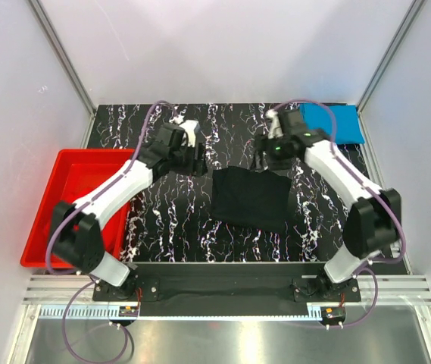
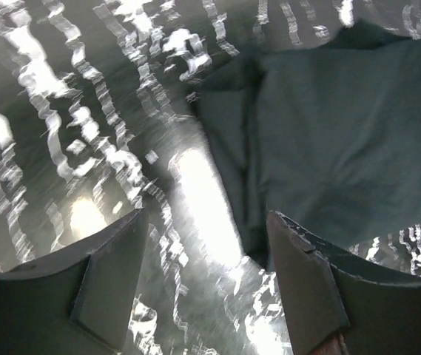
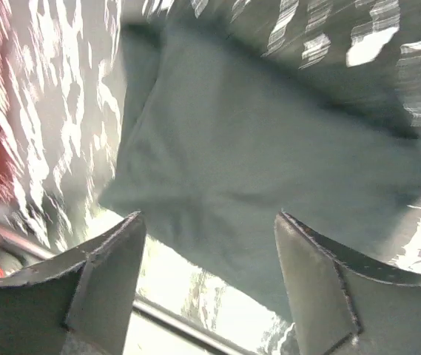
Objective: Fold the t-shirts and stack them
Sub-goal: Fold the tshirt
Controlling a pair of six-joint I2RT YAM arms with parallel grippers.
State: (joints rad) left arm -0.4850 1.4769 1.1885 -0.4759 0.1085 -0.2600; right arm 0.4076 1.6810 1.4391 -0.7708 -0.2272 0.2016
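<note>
The black t-shirt (image 1: 251, 197) lies folded into a rough square in the middle of the marbled table. It also shows in the left wrist view (image 2: 343, 140) and the right wrist view (image 3: 269, 163). The bright blue t-shirt (image 1: 336, 123) lies folded at the back right corner. My left gripper (image 1: 198, 159) is open and empty, just left of the black shirt's back left corner. My right gripper (image 1: 264, 161) is open and empty above the shirt's back edge. No red t-shirt is in view.
A rigid red plastic tub (image 1: 75, 201) stands on the table's left side, partly under the left arm. The table (image 1: 170, 220) is black with white marbling. White walls close in the back and sides.
</note>
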